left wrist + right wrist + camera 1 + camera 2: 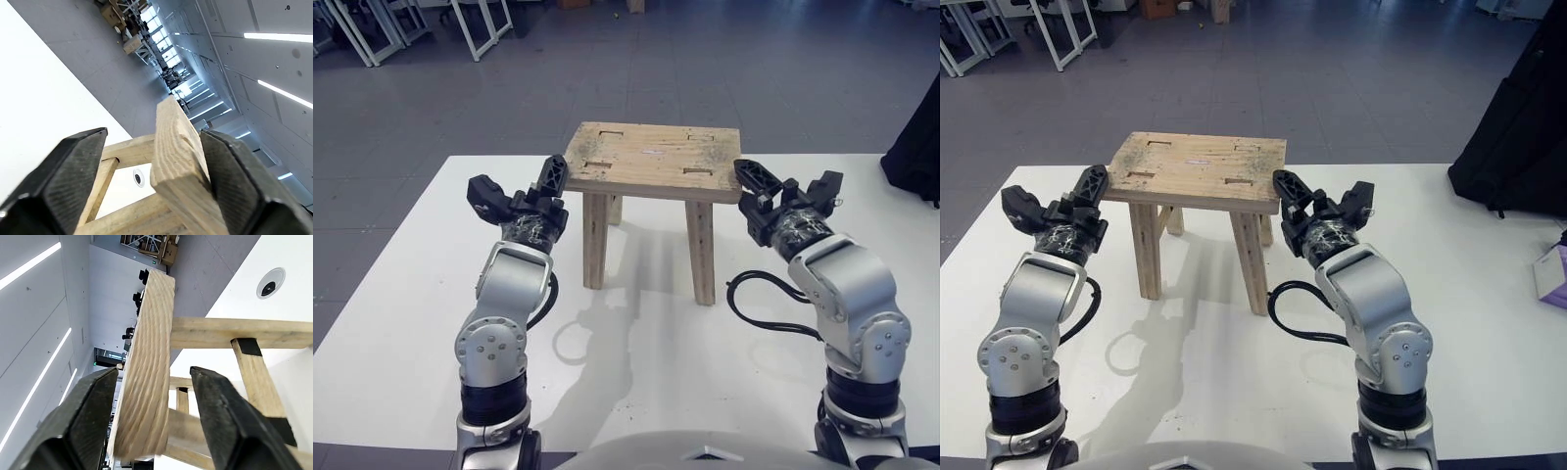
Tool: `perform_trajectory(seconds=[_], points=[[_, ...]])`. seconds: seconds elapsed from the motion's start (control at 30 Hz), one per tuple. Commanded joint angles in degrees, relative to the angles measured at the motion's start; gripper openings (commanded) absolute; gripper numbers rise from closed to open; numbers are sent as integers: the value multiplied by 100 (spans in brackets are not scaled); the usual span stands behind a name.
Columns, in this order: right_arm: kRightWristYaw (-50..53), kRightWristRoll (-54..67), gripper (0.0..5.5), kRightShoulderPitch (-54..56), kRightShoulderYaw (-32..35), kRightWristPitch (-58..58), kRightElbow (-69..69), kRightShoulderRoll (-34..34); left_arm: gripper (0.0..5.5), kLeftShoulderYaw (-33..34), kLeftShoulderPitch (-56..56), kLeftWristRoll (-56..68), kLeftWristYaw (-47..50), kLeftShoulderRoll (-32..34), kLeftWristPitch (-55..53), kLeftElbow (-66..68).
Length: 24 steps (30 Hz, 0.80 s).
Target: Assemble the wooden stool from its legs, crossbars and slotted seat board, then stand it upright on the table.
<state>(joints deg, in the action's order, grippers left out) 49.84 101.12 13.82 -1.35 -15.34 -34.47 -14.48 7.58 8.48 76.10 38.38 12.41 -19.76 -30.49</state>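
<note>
Nearest you, left tool (521,186) and right tool (788,183) are both spread wide. They flank the stool (651,184), each inner finger just beside an end of the seat board (651,152). The stool stands upright on the white worktop (401,294); it's pale rough wood with four rectangular slots on top. A black cable (764,304) loops beside your right arm.

Right eye: a black bag (1518,117) and a lilac box (1552,279), well apart from the stool.

Left wrist: the coarse board end shows between ribbed black pads (73,181), close against one.

Right wrist: the grainy board edge sits between the pads, a leg (234,333), a crossbar (257,382) and a round worktop grommet (270,282) beyond.
</note>
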Motion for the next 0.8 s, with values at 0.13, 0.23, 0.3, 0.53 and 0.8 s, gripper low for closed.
perform_trajectory(seconds=[0.13,0.23,0.3,0.53,0.8], points=[[-1166,-1173,384,-316,170,-554,367,-439,368,8,-261,-510,-322,105,-259,-329],[-2165,-2207,384,-425,150,-735,428,-725,368,-180,-267,-860,-721,271,-512,-445],[-2537,-2563,384,-303,231,-780,483,-786,368,-258,-242,-975,-898,297,-635,-460],[-4119,-3213,384,278,195,-1294,-126,-1376,368,-356,-270,-1735,-1844,673,-888,-655],[-5252,-4342,384,613,-28,-1492,-321,-1615,368,-1366,-355,-2943,-2778,944,-1297,-1036]])
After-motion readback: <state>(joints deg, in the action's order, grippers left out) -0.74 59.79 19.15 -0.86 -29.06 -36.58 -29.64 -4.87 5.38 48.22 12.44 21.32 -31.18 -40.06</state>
